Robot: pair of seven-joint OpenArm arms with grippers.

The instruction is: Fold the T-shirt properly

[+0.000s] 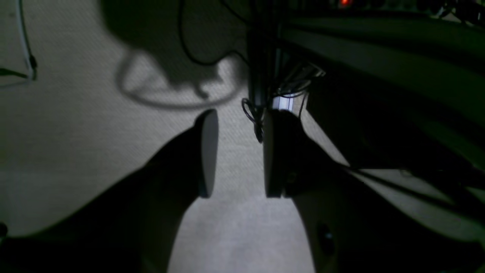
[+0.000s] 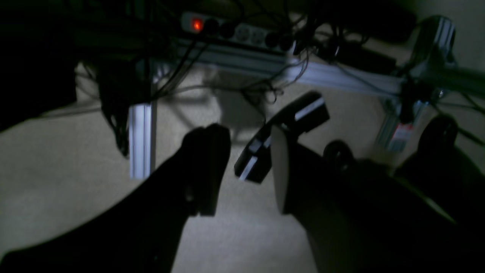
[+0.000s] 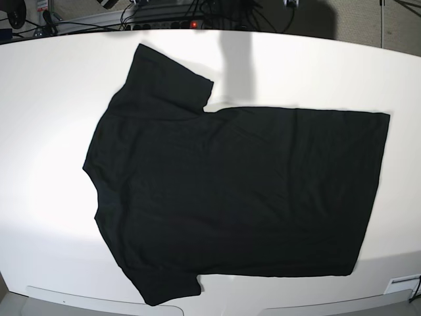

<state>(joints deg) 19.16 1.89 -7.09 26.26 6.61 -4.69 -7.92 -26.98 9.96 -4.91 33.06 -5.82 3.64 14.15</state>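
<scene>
T-shirt (image 3: 230, 191): black, spread flat and unfolded on the white table (image 3: 52, 99), plain side up
Left gripper (image 1: 237, 151): jaws apart, empty, over carpet (image 1: 75, 132)
Right gripper (image 2: 248, 170): jaws apart, empty, over floor by the power strip (image 2: 235, 32)
Long axis: across the base view; collar end left, hem right
Nearer arm: cannot tell, neither shows over the table
Next move: judged, both must reach the table first

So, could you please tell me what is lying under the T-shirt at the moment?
The T-shirt lies spread flat, plain side up, directly on the white table. Whatever is on its underside, or between cloth and table, is covered and cannot be seen.
</scene>
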